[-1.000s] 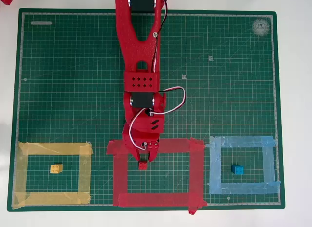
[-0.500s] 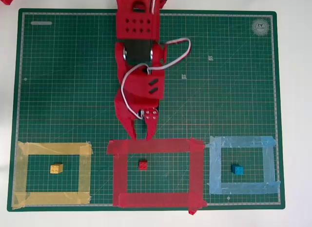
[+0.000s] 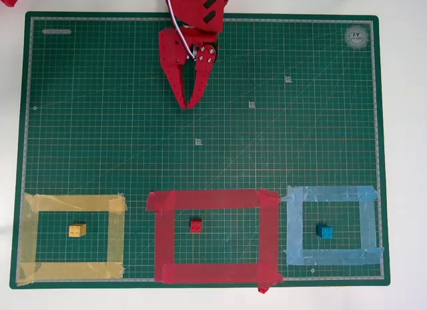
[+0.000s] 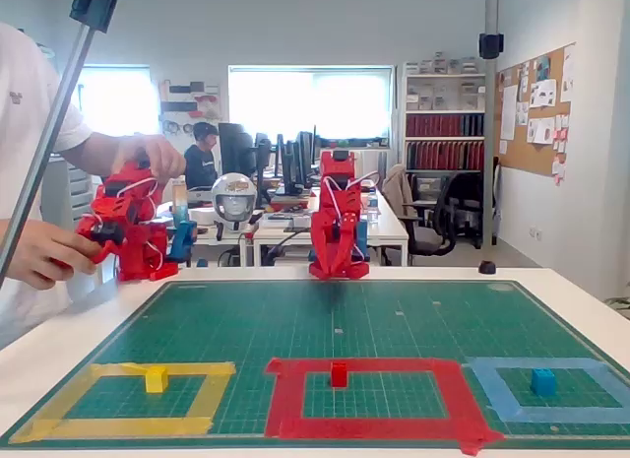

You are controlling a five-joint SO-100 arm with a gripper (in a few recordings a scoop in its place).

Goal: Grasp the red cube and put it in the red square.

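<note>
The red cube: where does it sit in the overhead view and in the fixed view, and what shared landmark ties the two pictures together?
Overhead view: the red cube lies low and slightly left of centre, inside the red square, nearer its left strip.
Fixed view: the red cube sits low near centre, inside the red square.
Shared landmark: the red square, flanked by the yellow tape frame and the light-blue tape frame.

The arm (image 3: 193, 7) was built from bright red printed plastic, with black slots on its upper shell. A white cable (image 3: 172, 7) was looped along one side. Two tapering red fingers formed the gripper (image 3: 187, 105), with silver screws clustered at its base.
</note>
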